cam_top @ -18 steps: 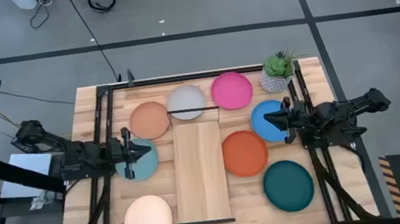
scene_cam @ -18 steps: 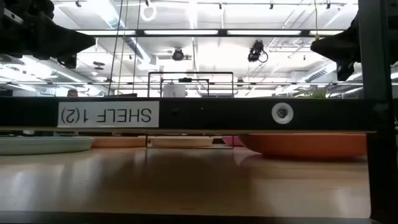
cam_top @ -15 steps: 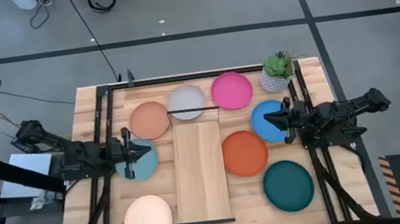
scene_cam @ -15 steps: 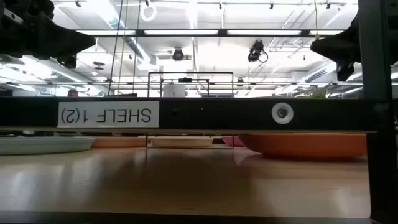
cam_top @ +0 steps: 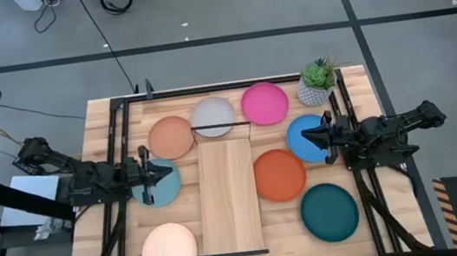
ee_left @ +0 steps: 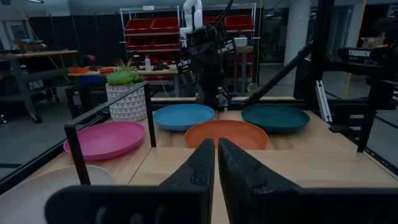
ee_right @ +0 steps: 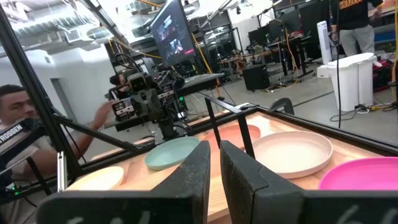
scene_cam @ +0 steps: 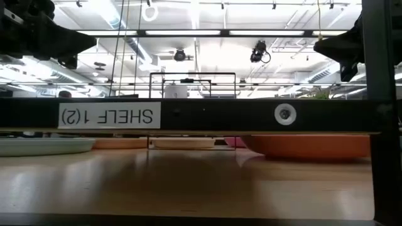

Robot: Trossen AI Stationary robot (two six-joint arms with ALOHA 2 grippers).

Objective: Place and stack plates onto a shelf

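Note:
Eight plates lie flat on the tabletop around the empty light-wood shelf (cam_top: 229,193): tan (cam_top: 170,137), grey (cam_top: 212,117), magenta (cam_top: 264,103), blue (cam_top: 303,141), orange (cam_top: 280,174), dark teal (cam_top: 329,212), light teal (cam_top: 164,187) and peach (cam_top: 169,251). My left gripper (cam_top: 149,174) is shut and empty, raised over the light teal plate's far part; it also shows in the left wrist view (ee_left: 216,165). My right gripper (cam_top: 324,136) is shut and empty, raised over the blue plate's right part; it also shows in the right wrist view (ee_right: 214,171).
A potted green plant (cam_top: 317,82) stands at the far right corner. Black frame bars run along the table's left and right sides and far edge (cam_top: 206,88). The shelf's black end bar (scene_cam: 201,116) crosses the low view. A person (ee_right: 15,106) shows beyond the table's left side.

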